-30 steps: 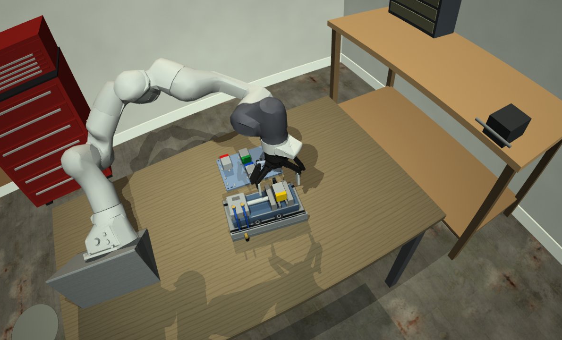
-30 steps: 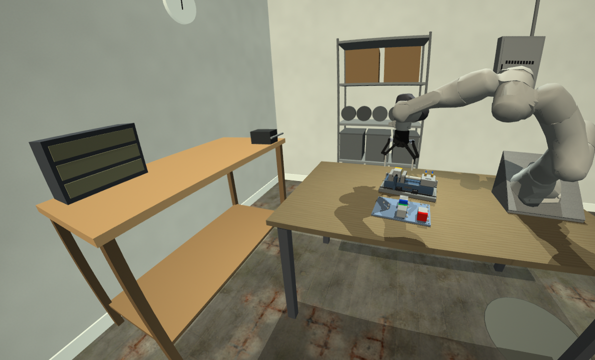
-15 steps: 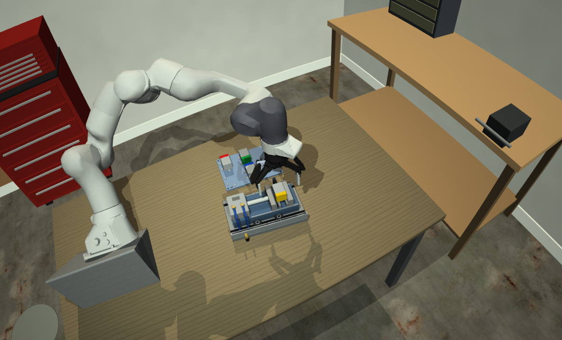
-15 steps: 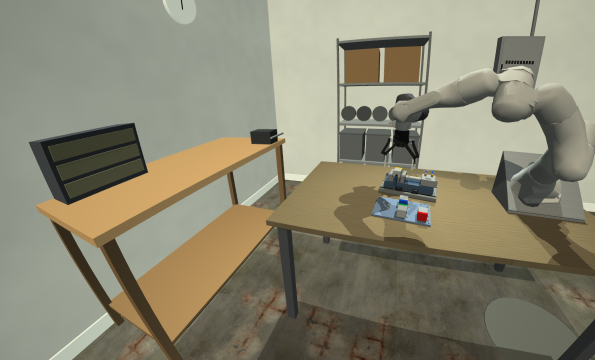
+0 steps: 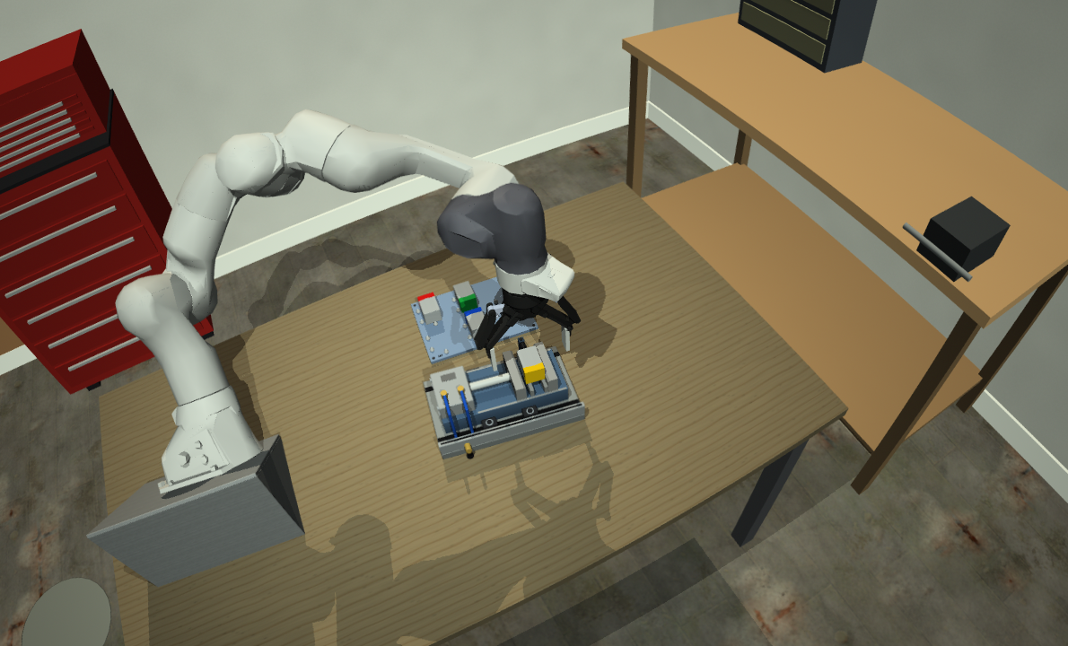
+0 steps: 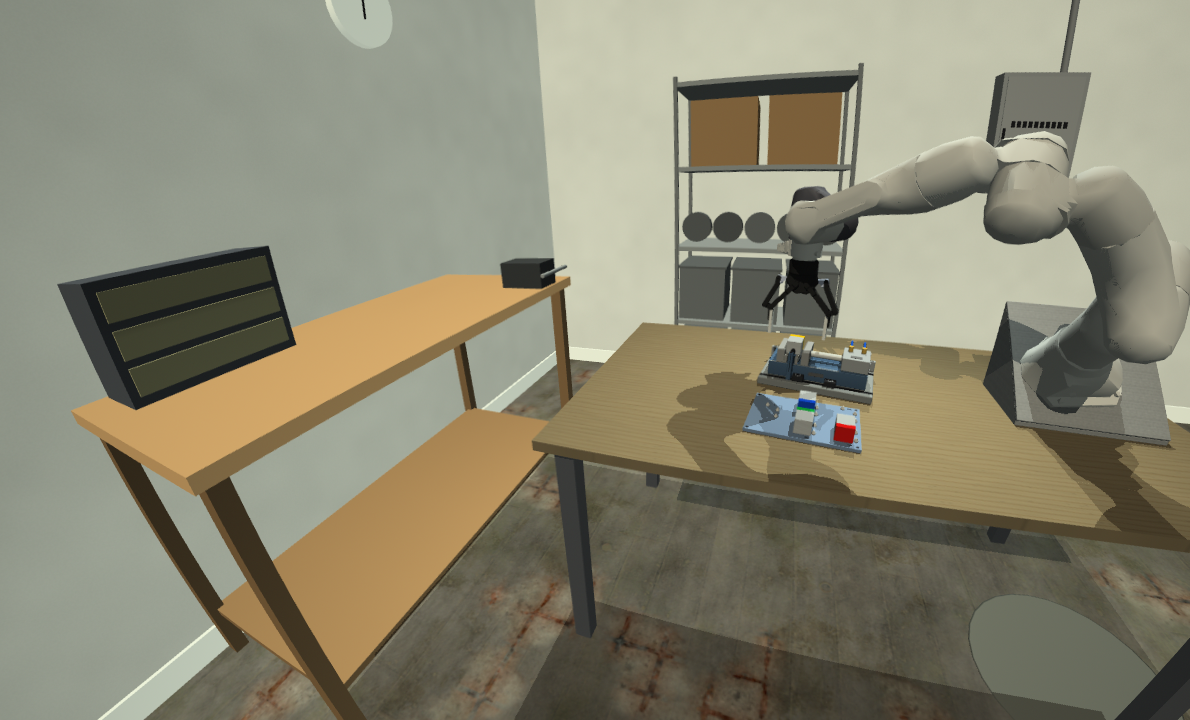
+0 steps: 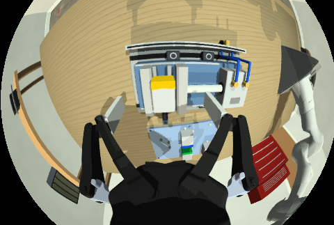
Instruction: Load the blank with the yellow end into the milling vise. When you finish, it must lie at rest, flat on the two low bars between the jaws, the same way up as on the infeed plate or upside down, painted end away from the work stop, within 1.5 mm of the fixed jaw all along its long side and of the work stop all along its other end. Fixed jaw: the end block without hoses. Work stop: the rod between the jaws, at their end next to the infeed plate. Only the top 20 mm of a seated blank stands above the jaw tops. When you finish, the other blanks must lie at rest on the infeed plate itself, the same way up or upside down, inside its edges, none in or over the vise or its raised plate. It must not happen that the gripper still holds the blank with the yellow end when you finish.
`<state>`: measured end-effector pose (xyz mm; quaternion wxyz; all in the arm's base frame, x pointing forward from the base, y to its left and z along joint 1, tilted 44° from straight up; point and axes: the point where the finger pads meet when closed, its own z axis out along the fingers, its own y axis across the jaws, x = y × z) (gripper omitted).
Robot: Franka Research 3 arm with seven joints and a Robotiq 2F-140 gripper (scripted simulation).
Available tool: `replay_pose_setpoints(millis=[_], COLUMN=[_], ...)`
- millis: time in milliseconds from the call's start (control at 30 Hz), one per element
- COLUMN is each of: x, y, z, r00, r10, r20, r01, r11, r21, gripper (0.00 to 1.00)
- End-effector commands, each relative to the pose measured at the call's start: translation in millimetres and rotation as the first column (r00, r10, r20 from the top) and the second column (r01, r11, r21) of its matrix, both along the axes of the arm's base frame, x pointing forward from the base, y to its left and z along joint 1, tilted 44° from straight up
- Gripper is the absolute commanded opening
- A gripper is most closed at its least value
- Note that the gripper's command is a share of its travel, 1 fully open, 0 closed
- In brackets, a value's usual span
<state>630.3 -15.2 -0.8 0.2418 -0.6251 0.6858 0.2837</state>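
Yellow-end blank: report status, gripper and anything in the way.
Gripper open, empty, hanging above the vise. Yellow-end blank sits between the jaws, yellow end away from the infeed plate. Nothing in the way.

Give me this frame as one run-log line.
gripper: open, empty, above vise | yellow-end blank: between the jaws | red, green, blue blanks: on infeed plate

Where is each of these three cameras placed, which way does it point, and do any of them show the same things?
Top: high above the table's corner, looking down on the whole arm and the vise.
Exterior: across the room, level, facing the table; arm and open gripper above the vise.
Wrist: on the arm's end, looking down past its fingers.
All three share the yellow-ended blank in the vise.
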Motion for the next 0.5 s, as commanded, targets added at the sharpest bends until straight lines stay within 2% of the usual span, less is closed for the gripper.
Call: replay_pose_setpoints(millis=[0, 467], x=[0.1, -0.4], y=[-1.8, -0.7], z=[1.8, 1.3], r00=[1.000, 1.000], r10=[0.001, 0.001], r20=[0.001, 0.000], r01=[-0.001, -0.001], r11=[1.000, 1.000], r21=[0.000, 0.002], gripper=[1.00, 1.00])
